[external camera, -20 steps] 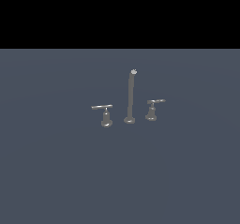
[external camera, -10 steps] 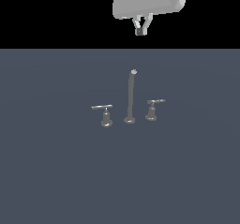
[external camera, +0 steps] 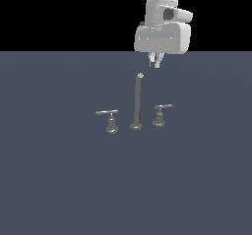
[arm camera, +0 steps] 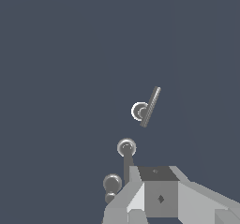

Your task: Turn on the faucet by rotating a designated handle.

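Since the earlier frames the arm has descended, so that its gripper now hangs above and behind the spout, well clear of everything. Fingers appear close together, though whether they are fully closed cannot be told. Target handle stands just beside the spout, on the exterior view's right; a larger handle stands on the spout's other side. All three parts rest upright on the grey table. Seen from the wrist, one handle lies beyond the spout. The high approach probably keeps the gripper clear of the tall spout before it drops to the lever.
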{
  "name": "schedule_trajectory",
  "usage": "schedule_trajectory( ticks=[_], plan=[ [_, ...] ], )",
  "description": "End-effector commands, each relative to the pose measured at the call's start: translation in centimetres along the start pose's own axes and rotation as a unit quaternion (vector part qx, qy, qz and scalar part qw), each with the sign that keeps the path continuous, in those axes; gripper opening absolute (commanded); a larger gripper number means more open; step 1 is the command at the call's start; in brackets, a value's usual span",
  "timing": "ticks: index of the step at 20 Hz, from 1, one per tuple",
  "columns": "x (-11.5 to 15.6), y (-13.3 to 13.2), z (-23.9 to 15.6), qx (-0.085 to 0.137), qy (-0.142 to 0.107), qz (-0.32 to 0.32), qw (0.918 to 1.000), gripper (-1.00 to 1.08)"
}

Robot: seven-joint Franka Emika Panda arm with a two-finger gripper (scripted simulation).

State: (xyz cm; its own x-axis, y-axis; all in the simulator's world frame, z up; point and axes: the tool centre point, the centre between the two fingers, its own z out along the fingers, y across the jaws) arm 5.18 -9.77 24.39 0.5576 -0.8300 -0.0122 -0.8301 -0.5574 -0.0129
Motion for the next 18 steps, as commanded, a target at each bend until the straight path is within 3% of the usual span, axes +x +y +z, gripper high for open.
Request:
schedule_trajectory(
  ticks=[1,10,18],
  plan=[
    [1.4,-0.3,2.5,-0.001,0.001,0.031,0.9995,-1.0],
    [5.3,-0.2,10.6,-0.003,0.005,0.127,0.9918,-1.0],
    [6.8,0.2,14.7,-0.005,0.007,0.171,0.9852,-1.0]
  ],
)
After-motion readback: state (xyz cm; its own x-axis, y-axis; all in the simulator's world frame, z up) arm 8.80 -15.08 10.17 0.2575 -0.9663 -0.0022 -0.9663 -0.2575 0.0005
